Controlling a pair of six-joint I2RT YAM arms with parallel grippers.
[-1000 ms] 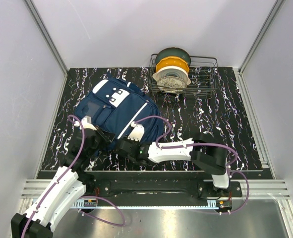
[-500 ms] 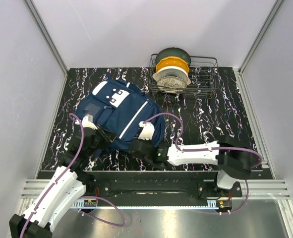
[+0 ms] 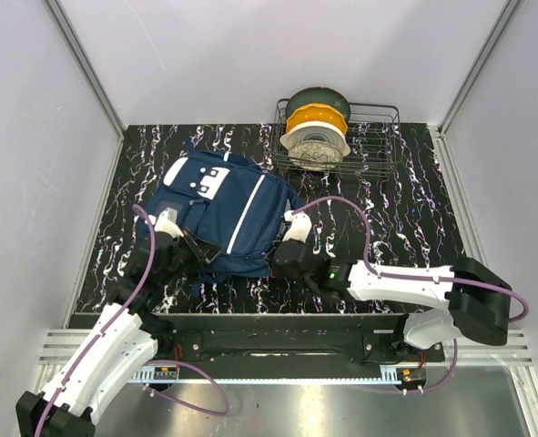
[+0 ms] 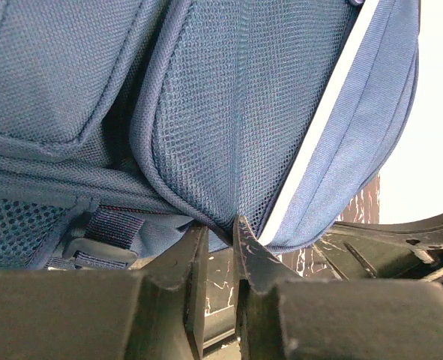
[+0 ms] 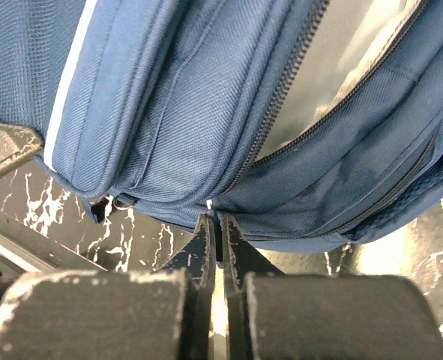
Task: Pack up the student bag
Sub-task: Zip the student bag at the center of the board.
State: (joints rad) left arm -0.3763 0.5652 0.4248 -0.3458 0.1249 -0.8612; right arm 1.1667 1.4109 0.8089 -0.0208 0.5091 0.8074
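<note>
The student bag (image 3: 223,205) is a navy backpack with white patches and a thin white stripe, lying on the black marbled table left of centre. My left gripper (image 3: 196,252) is shut on a fold of the bag's mesh fabric (image 4: 206,150) at its near left edge. My right gripper (image 3: 282,248) is shut on the bag's fabric at the end of a zipper (image 5: 281,97), at its near right edge. The zipper is partly open and pale grey lining (image 5: 341,60) shows inside.
A wire basket (image 3: 341,137) at the back holds dishes: dark green, orange and white. Grey walls close in the table on three sides. A metal rail runs along the near edge by the arm bases.
My right arm has swung to the right, dragging the bag's near right edge with it. The bag has turned a little. My left gripper has stayed at the bag's near left edge.
</note>
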